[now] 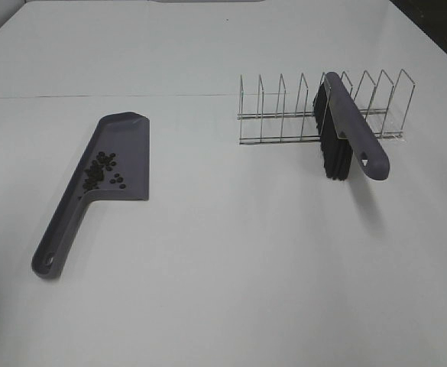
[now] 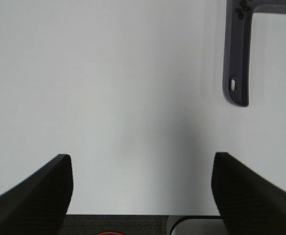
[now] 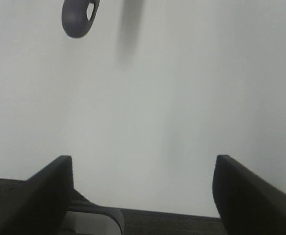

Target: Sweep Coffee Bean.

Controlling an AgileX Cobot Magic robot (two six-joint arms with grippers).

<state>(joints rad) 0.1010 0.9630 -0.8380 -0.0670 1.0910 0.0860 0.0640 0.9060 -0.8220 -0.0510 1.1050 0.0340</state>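
Coffee beans [image 1: 101,170] piled in dustpan [image 1: 124,145], left half of table [image 1: 231,260], none loose on top. Brush [image 1: 351,130] parked in wire rack [image 1: 284,115], right side. Dustpan handle runs toward near-left edge, nearer left gripper [image 2: 142,188]. Both grippers spread wide, empty; right gripper [image 3: 142,188] faces brush handle tip.

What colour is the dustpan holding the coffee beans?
Greyish purple dustpan, best seen in the exterior high view.

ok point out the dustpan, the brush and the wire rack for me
dustpan [image 1: 124,149]: high camera, bare part of its flat tray
brush [image 1: 357,130]: high camera, middle of its grey handle
wire rack [image 1: 273,103]: high camera, a wire divider toward its left end
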